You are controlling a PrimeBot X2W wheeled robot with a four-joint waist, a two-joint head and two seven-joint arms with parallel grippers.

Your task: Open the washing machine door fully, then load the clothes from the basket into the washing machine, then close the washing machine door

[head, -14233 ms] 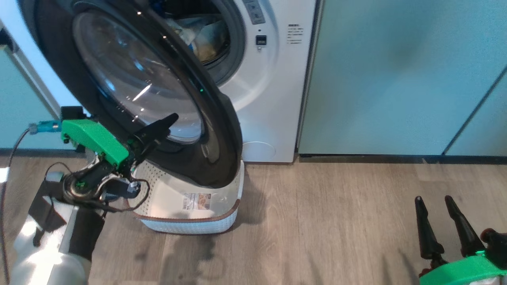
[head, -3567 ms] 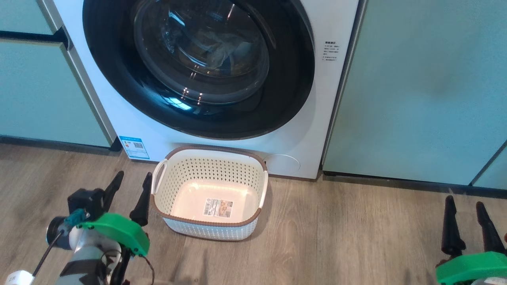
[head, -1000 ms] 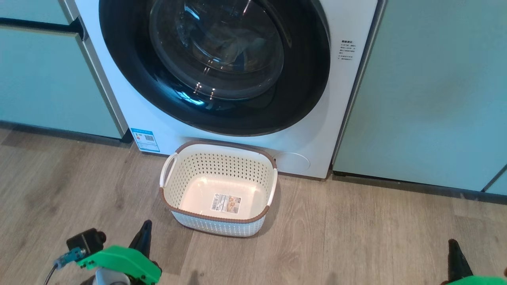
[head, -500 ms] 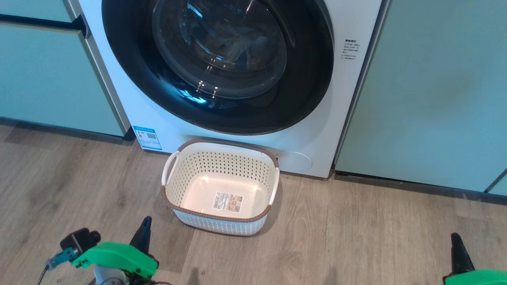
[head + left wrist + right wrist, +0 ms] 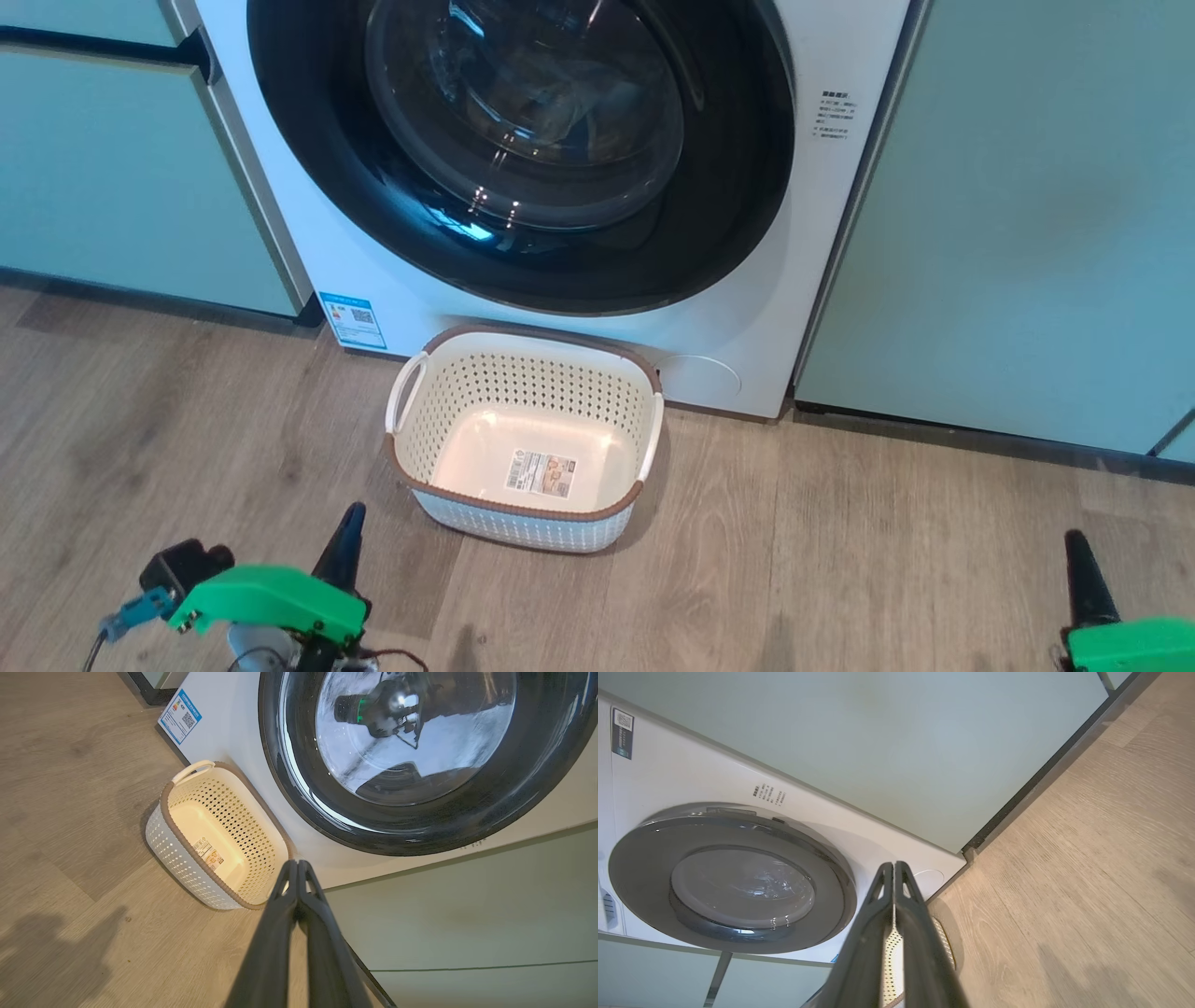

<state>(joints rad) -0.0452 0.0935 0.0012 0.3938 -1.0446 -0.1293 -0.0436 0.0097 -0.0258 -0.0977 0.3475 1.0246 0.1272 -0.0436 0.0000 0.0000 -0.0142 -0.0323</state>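
Note:
The washing machine (image 5: 822, 233) stands between pale green cabinets, and its round black-rimmed door (image 5: 308, 177) lies flush against its front. Pale shapes, probably the clothes (image 5: 565, 103), show dimly behind the door glass. On the floor right before the machine is the cream basket (image 5: 523, 511), with nothing but a label on its floor. My left gripper (image 5: 352, 513) hangs low at the left, short of the basket, fingers pressed together and holding nothing. My right gripper (image 5: 1075, 541) is low at the far right, also shut with nothing in it. The left wrist view shows the left gripper (image 5: 296, 863), the basket (image 5: 177, 863) and the door (image 5: 467, 826).
Pale green cabinet panels (image 5: 1008, 215) flank the machine on both sides, above a dark plinth. Wood-look floor (image 5: 840, 560) spreads between the basket and my right gripper (image 5: 894, 864). A blue label sticker (image 5: 352, 320) sits low on the machine's front.
The whole head picture has drifted slightly, so the camera moved. Both grippers stay low and shut. Long before, the door stood open with my left gripper at it; now it is shut.

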